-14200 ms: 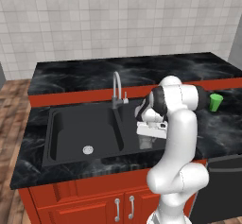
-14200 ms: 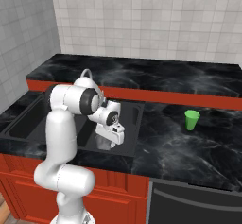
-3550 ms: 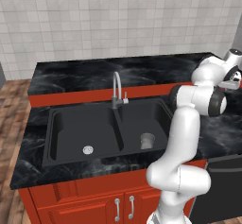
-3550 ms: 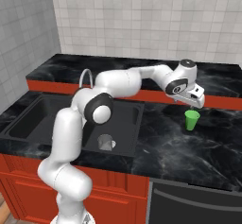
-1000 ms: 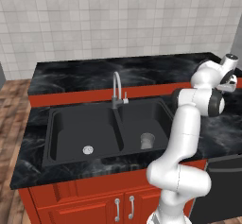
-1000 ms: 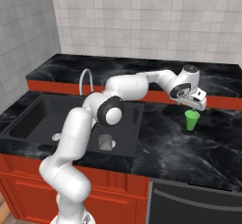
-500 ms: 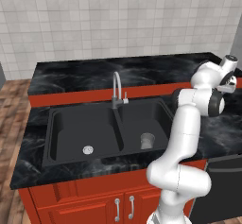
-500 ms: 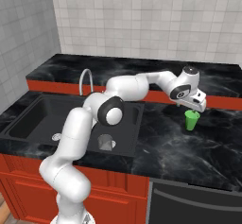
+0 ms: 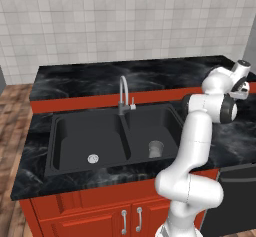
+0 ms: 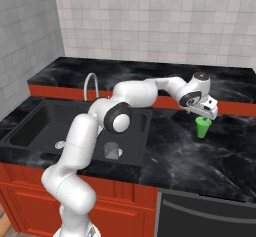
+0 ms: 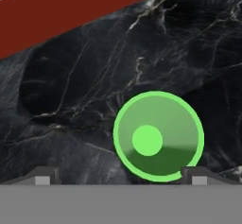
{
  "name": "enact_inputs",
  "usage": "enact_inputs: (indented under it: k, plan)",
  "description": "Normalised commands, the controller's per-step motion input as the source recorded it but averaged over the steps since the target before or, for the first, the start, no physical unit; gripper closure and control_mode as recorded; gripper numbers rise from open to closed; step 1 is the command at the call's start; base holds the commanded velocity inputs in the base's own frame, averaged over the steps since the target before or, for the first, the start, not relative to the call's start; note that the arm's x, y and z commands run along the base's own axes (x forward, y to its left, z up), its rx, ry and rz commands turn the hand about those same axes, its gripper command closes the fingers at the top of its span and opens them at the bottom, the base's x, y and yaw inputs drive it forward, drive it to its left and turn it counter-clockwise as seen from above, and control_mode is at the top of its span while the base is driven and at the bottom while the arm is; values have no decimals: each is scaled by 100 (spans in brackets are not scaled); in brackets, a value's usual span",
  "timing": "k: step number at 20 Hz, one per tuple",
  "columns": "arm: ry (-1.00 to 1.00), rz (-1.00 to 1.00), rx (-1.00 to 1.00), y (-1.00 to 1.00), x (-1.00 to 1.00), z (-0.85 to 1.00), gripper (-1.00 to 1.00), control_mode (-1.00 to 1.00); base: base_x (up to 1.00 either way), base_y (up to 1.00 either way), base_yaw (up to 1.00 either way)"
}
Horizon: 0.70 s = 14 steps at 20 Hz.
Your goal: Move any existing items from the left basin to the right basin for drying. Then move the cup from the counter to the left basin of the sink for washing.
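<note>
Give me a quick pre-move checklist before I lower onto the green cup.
1. Left basin has nothing left in it but its drain: ok.
2. Grey tumbler sits in the right basin: ok.
3. Green cup stands upright on the counter, mouth up: ok.
4. End effector is open, nothing held: ok.
5. End effector is centred over the cup: not ok. In the hand view the cup lies towards the right finger, so I would shift before descending.
6. Clearance to the cup rim: cannot tell; the end effector looks very close above it.
</note>
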Motion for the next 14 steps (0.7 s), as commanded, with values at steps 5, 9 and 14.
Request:
enact_inputs:
  k: [5,9,14]
  plan:
    - [-1,0,0,0,2,-9,-100,-100,0,0,0]
    - [-1,0,0,0,0,-9,-100,-100,0,0,0]
    - [0,0,0,0,0,-7,-100,-100,0,0,0]
